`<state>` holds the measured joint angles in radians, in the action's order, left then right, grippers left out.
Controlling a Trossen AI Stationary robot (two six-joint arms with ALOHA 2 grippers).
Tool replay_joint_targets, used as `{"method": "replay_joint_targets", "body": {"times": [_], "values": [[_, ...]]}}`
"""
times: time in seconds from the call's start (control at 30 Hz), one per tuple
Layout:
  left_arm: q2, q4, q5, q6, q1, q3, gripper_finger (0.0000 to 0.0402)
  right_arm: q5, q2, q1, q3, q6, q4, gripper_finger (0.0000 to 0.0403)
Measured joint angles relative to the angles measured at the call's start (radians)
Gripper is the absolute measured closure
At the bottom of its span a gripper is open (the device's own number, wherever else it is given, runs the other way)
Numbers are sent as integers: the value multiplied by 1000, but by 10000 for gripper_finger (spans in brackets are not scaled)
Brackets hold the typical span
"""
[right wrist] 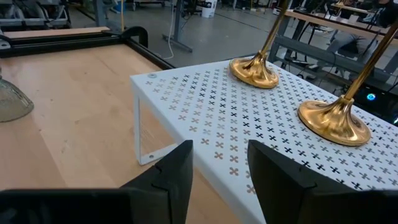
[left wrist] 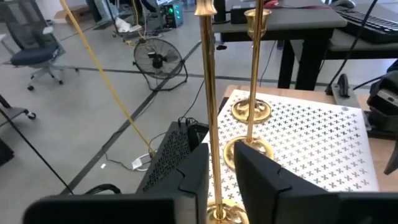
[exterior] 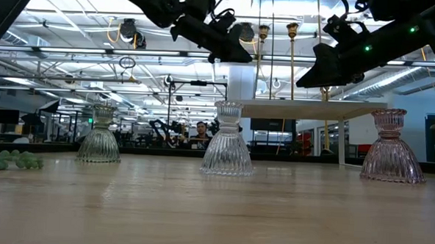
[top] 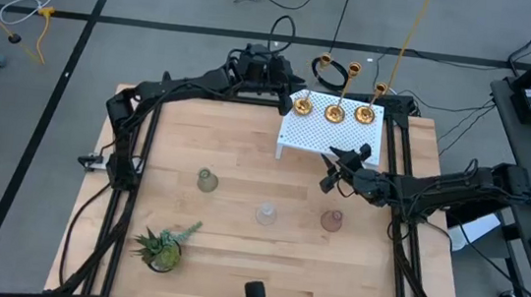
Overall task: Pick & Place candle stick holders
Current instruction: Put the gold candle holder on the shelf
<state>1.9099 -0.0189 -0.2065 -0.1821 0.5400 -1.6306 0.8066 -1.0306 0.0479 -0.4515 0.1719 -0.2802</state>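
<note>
Three brass-gold candle stick holders (top: 302, 105), (top: 335, 112), (top: 365, 114) stand on their round bases on a white perforated shelf (top: 321, 135) at the table's far side. My left gripper (left wrist: 221, 180) reaches in level from the far left, open, with the thin stem (left wrist: 209, 112) of the leftmost holder at its fingertips. Three squat glass holders, greenish (top: 207, 180), clear (top: 266, 213) and pinkish (top: 332, 220), stand in a row on the wood. My right gripper (right wrist: 221, 177) hovers open just near of the shelf, nothing between its fingers. My left gripper has the brass stem (left wrist: 211, 155) at its fingertips, which come at it level. One finger shows right beside the stem, and I cannot tell whether it touches. A gap shows to the other finger. The holder stands upright, its base (left wrist: 219, 214) on the shelf.
A small spiky green potted plant (top: 164, 247) stands at the near left. Black frame rails (top: 130, 164) run along the table's left and right sides. Bare wood lies between the shelf and the glass holders.
</note>
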Motion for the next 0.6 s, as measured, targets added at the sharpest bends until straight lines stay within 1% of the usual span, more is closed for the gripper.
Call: {"method": "replay_joint_targets", "body": {"times": [0.2, 0.27, 0.37, 0.47, 0.6], "values": [[0, 2, 6, 1, 0, 0, 276, -8, 0, 0, 0, 0, 0, 259], [0, 2, 6, -2, 0, 0, 264, -56, 0, 0, 0, -2, 0, 259], [0, 2, 6, -17, 0, 0, 254, -155, 0, 0, 0, -12, 0, 259], [0, 2, 6, -18, 0, 0, 254, -238, 0, 0, 0, -28, -6, 259], [-1, 12, 6, -18, 0, 0, 262, -317, 0, 0, 0, -30, -34, 259]]}}
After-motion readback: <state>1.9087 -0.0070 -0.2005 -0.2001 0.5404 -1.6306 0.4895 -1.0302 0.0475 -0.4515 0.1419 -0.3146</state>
